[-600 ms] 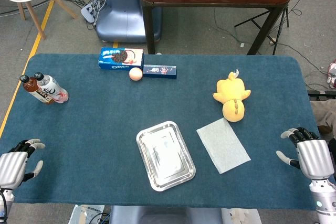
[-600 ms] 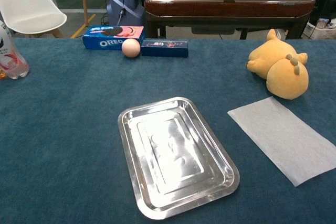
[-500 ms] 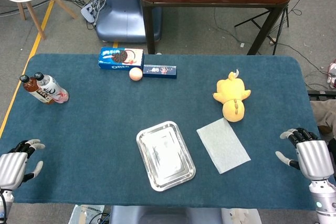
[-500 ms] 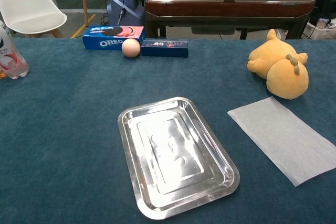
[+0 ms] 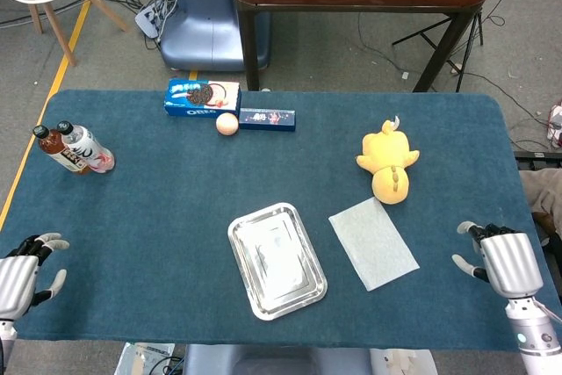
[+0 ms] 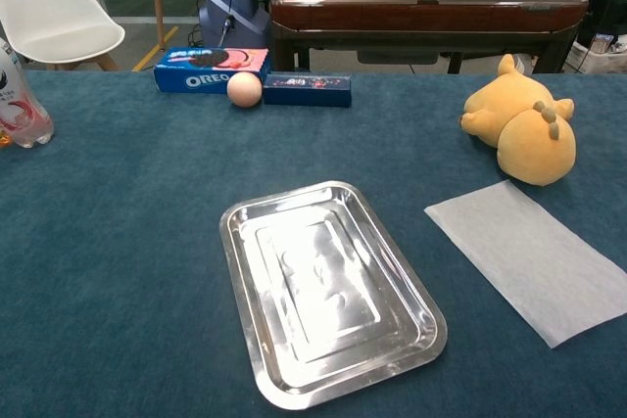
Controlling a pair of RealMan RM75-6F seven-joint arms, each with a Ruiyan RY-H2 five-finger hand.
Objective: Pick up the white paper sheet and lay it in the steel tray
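Now, paper: white paper sheet (image 5: pixel 373 242) lies flat on the blue bench (image 5: pixel 158 217) — just right of the rectangular steel tray (image 5: pixel 277 260), apart.
Hands: left hand (image 5: pixel 19 277), right hand (image 5: pixel 500 259) — fingers released, empty, well apart from the tray.

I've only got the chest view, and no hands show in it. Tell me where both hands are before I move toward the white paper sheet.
Observer: In the head view the right hand hovers at the table's near right edge, right of the white paper sheet, fingers apart, holding nothing.
Operator: Give me the left hand.
Observer: The left hand is at the near left corner, also empty, well left of the rectangular steel tray.
Operator: Report anything cut off on my left edge.
Observer: A dark-capped brown bottle lies beside the clear black-capped bottle you partly see.
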